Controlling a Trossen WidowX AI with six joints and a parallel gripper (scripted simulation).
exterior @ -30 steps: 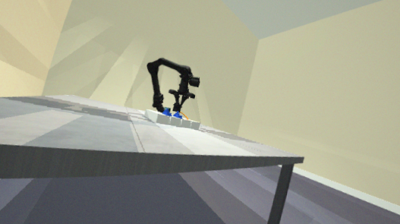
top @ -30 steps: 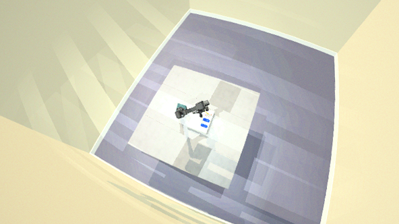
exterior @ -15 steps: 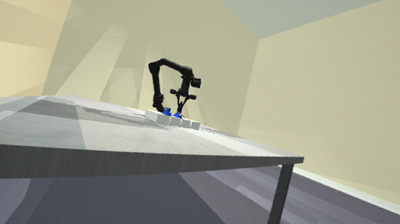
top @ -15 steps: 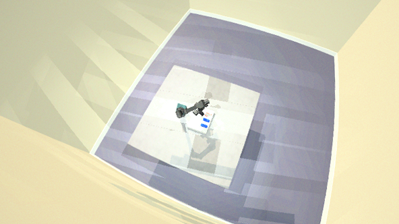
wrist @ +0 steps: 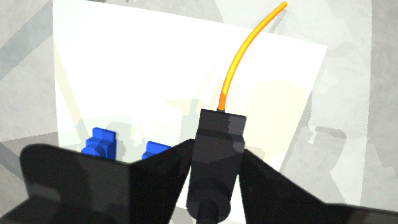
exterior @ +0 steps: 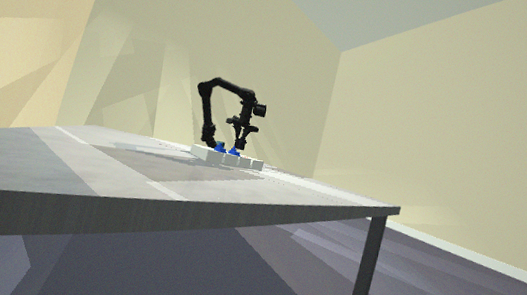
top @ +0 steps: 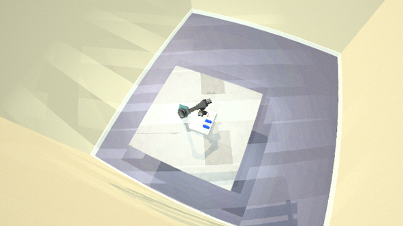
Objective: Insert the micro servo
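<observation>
The loose servo (wrist: 221, 131) (exterior: 242, 144) is black, with its round shaft end towards the bottom of the wrist view. My gripper (wrist: 216, 149) (exterior: 241, 141) is shut on it and holds it above the white deck (wrist: 125, 60) (top: 197, 127) (exterior: 207, 154). Its yellow-orange cable (wrist: 241, 49) runs from the far end in a curve, its free end reaching past the deck's edge in the wrist view. The marked pocket does not show in the wrist view; a small reddish mark (top: 208, 115) shows on the deck beside the gripper in the top view. The pocket's notch cannot be made out.
Two blue servos stand on the deck: one (wrist: 103, 142) (top: 206, 126) farther from the held servo, the other (wrist: 158, 149) (top: 208, 121) closer and partly behind a finger. A teal object (top: 182, 107) is by the arm's base. The deck lies on the pale table (top: 160, 111) (exterior: 218, 189).
</observation>
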